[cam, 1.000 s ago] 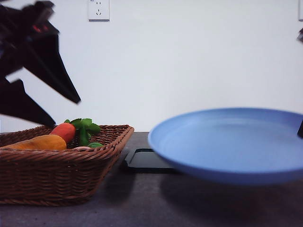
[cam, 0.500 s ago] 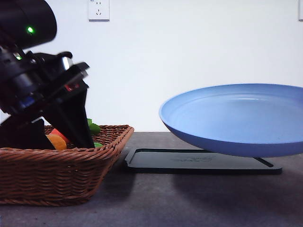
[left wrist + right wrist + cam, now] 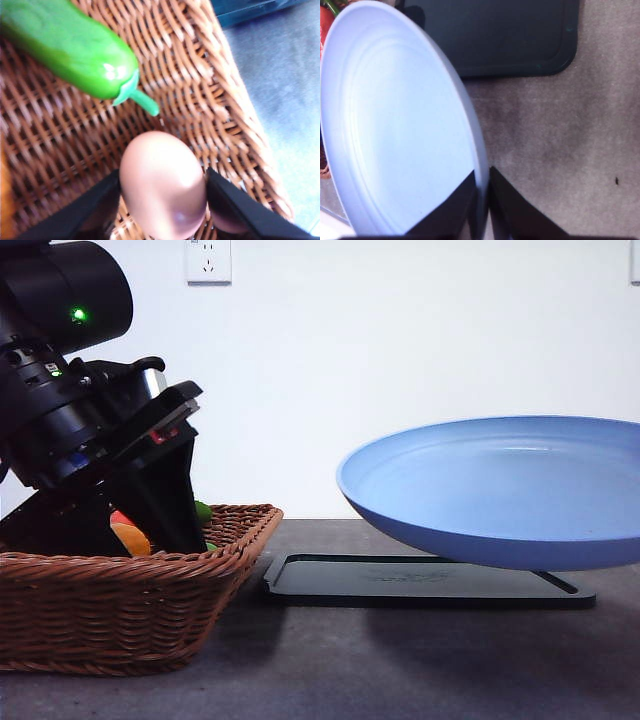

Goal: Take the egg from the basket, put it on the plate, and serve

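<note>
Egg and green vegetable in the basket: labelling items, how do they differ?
The egg is pinkish-brown, oval and sits between the left gripper's fingers; the green vegetable is long, glossy, stemmed and lies free. Both are smooth and in the wicker basket.

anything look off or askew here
Nothing spilled or damaged. The plate is held in the air above the black tray, pinched at its rim by the right gripper. The left gripper brackets the egg in the basket.
</note>
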Controlling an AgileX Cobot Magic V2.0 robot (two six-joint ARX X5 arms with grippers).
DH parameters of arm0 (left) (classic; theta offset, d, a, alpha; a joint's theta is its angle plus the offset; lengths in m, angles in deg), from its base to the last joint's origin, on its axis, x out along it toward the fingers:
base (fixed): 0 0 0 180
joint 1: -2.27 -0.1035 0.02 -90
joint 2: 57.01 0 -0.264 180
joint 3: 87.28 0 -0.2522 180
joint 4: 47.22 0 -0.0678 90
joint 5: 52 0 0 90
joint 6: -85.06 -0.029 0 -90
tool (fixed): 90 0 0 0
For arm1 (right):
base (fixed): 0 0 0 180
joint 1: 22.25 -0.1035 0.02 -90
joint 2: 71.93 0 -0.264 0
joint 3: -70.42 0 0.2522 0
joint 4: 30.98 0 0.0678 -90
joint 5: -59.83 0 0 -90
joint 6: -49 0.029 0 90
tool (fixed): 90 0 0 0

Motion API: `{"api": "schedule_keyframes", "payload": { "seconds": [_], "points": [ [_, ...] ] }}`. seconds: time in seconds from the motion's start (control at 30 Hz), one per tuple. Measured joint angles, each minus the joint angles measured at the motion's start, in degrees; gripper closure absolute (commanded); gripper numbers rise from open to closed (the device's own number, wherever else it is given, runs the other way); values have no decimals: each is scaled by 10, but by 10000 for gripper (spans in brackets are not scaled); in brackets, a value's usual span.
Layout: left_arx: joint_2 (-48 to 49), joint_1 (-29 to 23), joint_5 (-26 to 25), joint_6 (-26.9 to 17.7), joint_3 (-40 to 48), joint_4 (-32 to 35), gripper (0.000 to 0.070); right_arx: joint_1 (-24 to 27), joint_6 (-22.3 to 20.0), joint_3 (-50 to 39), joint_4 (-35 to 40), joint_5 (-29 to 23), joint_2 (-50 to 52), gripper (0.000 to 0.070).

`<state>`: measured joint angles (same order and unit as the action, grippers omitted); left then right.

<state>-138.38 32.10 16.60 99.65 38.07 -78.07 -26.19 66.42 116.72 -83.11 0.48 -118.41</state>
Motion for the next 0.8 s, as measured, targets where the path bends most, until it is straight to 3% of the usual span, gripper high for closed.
{"api": "schedule_keyframes", "payload": {
  "seconds": [0.3,0.53,0.8],
  "points": [
    [0,0,0,-1,-8,-23,450,0,0,0,0,0,0,700],
    [0,-1,-1,-23,-69,-144,450,0,0,0,-10,8,0,700],
    [30,15,-90,-30,-177,-175,450,0,0,0,-29,29,-3,700]
  ]
}}
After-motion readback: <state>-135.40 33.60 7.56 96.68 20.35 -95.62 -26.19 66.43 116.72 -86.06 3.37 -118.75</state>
